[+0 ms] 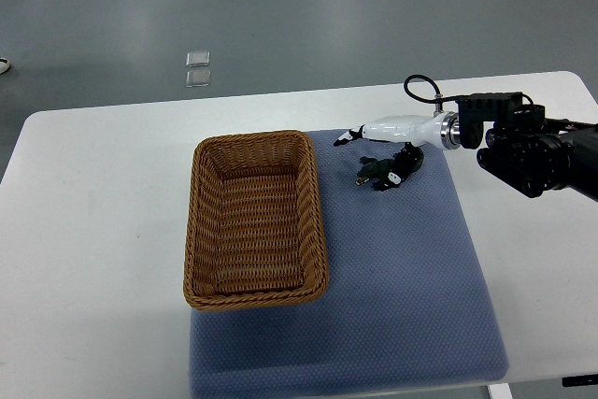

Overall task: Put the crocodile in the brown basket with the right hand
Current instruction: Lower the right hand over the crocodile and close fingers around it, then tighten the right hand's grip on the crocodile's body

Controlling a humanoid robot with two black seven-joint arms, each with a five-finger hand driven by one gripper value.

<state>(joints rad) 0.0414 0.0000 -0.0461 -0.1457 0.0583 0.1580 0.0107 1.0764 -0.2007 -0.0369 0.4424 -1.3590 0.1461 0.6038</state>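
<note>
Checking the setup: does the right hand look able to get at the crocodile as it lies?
Probably yes: the right hand sits right by the crocodile on the blue mat, nothing lies between them, and the basket stands clear.

Setting: robotics lab or test room.
Floor: bare grey floor [280, 7], smooth, faintly glossy.
Desk: plain white desk [93, 231]; blue-grey mat [402, 277] marks the work area.
Rig: black robot arm [542, 156] entering from the right.

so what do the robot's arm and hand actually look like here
Only the right arm shows: a bulky black forearm of blocky housings, joined by a silver metal wrist ring to the right robot hand, which has a glossy white shell. A thin black cable loops above the wrist.
</note>
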